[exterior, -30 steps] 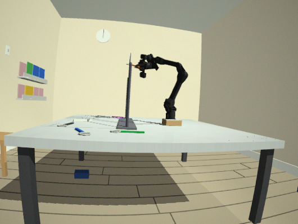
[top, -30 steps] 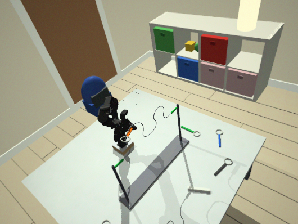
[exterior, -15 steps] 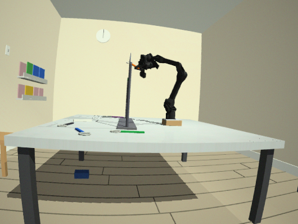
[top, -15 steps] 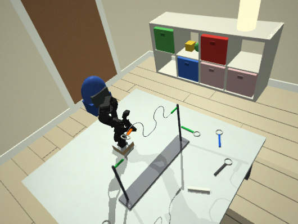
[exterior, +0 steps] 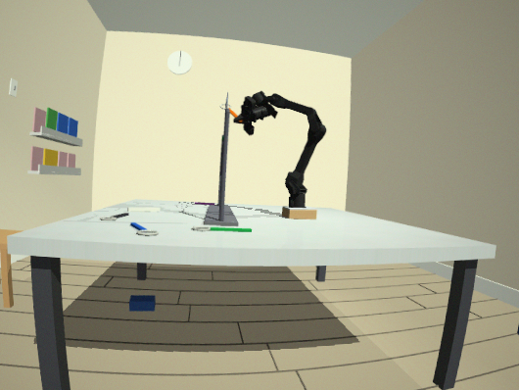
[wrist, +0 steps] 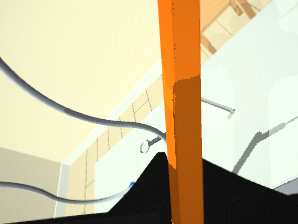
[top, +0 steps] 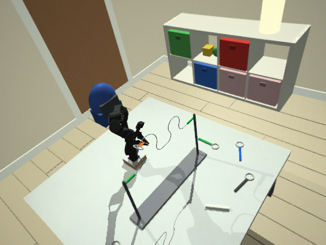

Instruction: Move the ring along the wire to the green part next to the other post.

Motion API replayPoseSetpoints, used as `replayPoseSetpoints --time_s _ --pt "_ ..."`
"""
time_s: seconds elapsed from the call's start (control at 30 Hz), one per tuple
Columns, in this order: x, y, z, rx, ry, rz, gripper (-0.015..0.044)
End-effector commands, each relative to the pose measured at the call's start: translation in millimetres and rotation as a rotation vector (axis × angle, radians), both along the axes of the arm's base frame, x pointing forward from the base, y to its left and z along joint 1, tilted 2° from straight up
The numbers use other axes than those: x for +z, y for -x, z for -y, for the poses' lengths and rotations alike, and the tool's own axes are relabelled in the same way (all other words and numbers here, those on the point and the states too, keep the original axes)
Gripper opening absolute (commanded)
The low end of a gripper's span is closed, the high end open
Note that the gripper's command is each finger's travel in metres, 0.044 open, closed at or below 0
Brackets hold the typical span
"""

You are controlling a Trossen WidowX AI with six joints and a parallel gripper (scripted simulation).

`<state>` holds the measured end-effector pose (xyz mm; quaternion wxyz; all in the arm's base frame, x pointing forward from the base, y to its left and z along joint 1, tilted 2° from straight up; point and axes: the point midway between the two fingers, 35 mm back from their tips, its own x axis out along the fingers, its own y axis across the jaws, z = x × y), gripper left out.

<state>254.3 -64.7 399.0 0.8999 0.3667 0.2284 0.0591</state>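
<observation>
Jaws (top: 146, 143) (exterior: 238, 120) clamped, arm (top: 121, 130) (exterior: 309, 142) arched high.

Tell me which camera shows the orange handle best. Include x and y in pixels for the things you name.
Wrist: the orange handle (top: 141, 144) (exterior: 235, 115) (wrist: 186, 100) fills the frame's height, close up. Top shows only a short orange patch by the pincer (top: 147, 144) (exterior: 239, 120). Exterior shows a small slanted bar between ring (exterior: 224, 106) and pincer.

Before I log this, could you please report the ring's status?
Gripper shut on orange handle. Ring between green parts. Grey wire bends ahead.
</observation>
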Motion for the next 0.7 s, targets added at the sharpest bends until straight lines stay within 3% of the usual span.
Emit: replayPoseSetpoints --time_s 0.0,0.67 --pt "0.4 0.5 1.1 -0.005 0.072 0.001 -0.0150" --pt "-5.5 0.4 9.6 -0.036 0.358 -0.015 -0.0150"
